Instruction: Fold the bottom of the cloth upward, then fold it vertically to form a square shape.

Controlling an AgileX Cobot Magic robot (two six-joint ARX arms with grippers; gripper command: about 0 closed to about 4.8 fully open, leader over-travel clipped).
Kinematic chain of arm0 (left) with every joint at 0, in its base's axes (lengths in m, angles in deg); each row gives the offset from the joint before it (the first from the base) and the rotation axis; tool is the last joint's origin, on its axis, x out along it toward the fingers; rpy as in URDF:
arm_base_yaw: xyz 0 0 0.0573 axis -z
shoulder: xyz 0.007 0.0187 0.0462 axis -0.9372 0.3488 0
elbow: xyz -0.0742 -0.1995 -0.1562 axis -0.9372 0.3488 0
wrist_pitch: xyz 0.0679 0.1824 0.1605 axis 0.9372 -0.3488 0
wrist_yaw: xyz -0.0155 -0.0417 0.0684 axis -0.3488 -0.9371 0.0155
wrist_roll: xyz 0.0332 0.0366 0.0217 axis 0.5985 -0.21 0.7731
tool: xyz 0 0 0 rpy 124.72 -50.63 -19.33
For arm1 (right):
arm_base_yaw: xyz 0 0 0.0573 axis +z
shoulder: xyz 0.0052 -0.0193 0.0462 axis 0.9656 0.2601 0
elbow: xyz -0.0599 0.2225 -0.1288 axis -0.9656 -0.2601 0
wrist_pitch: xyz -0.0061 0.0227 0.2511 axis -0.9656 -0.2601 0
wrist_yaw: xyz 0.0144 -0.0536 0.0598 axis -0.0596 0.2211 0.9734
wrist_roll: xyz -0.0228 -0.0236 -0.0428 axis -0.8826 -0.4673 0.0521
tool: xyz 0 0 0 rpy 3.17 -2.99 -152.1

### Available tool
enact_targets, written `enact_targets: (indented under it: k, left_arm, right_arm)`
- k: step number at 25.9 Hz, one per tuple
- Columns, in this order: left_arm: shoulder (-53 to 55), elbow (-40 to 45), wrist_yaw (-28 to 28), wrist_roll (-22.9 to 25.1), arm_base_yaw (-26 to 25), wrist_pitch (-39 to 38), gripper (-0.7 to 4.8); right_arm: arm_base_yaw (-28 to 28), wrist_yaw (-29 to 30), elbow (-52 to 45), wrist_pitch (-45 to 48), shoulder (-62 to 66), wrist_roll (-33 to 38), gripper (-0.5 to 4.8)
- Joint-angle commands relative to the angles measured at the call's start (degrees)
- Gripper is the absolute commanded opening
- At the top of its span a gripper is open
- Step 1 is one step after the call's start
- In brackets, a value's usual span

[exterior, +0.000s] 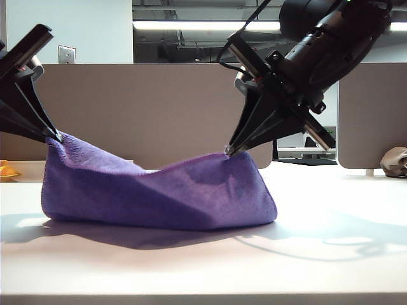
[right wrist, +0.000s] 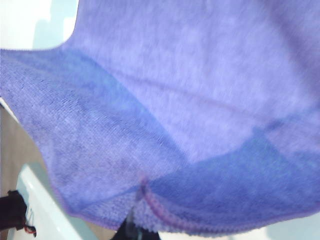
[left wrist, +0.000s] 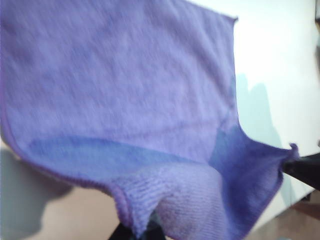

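At the far left, the left gripper [exterior: 56, 136] is pinched closed on one corner of the cloth [exterior: 159, 190] and holds it clear of the table [exterior: 203, 267]. The purple towel sags from that corner across the middle of the scene, its lower fold resting on the tabletop, then rises to a second corner. There the right gripper [exterior: 229, 151], also clamped tight on the hem, hangs just right of centre. In the left wrist view the cloth [left wrist: 125, 90] spreads away from the jaws, with the other arm's tip at its far corner; the right wrist view shows the stitched hem [right wrist: 155, 205] running into its jaws. A brownish lump [exterior: 394, 162] sits far right, well apart.

The risk, as I judge it, is uneven travel: if one arm leads, the slack middle could bunch or drag, leaving a skewed fold. A thin pinch on fuzzy fabric could also slip.
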Motion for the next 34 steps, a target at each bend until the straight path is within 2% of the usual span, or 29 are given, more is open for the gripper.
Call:
enact_targets:
  k: [1,5,9,12,17,23,25,26,27,29,31,32,34]
  left_arm:
    - [0.09,-0.17,1.36,-1.62,-0.04,5.05,-0.06]
    - [2.16,-0.31,3.34,-3.85,-0.07,9.81,-0.06]
    - [4.35,-0.46,5.77,-4.9,-0.07,11.21,-0.06]
    - [6.1,-0.72,5.53,-5.4,-0.09,13.79,-0.06]
    - [7.19,-1.29,5.79,-9.42,-0.11,19.45,-0.06]
    - [12.11,-8.04,5.62,-9.79,-1.01,18.12,-0.05]
    - [13.97,-10.14,5.49,-9.75,-1.01,16.48,0.3]
    - [15.28,-11.23,5.01,-9.55,-1.01,16.48,1.19]
    - [16.0,-11.67,5.11,-9.6,-1.01,16.46,1.34]
    - [16.26,-11.69,5.81,-9.46,-1.03,16.44,1.35]
    - [16.26,-11.69,6.21,-8.2,-1.05,16.94,1.37]
    - [16.24,-11.69,6.34,-7.67,-1.05,17.4,1.57]
    - [16.24,-11.69,6.78,-7.63,-1.05,17.51,1.57]
  right_arm:
    - [-0.26,-1.01,1.44,1.14,-0.15,-0.02,-0.01]
    - [-1.22,-3.34,3.17,2.71,0.09,0.11,-0.01]
    - [-2.23,-3.54,3.56,4.59,0.61,1.4,-0.01]
    - [-3.23,-3.13,4.85,4.59,1.68,1.62,-0.01]
    - [-4.28,-1.7,8.87,4.22,4.61,1.99,-0.01]
    - [-4.28,-0.7,14.67,4.02,9.29,2.97,-0.01]
    - [-4.28,-0.7,15.3,4.02,10.14,3.08,-0.01]
    - [-4.28,-0.72,15.3,4.33,10.56,3.1,0.08]
    - [-4.35,-0.79,15.28,4.24,10.67,3.08,0.73]
    - [-4.98,-1.07,15.28,4.79,10.8,3.08,1.19]
    - [-5.14,-2.51,15.28,5.6,10.78,3.08,1.19]
    - [-5.88,-2.73,15.3,6.12,10.75,3.32,1.19]
    - [-6.6,-0.98,15.28,5.86,10.8,3.58,1.18]
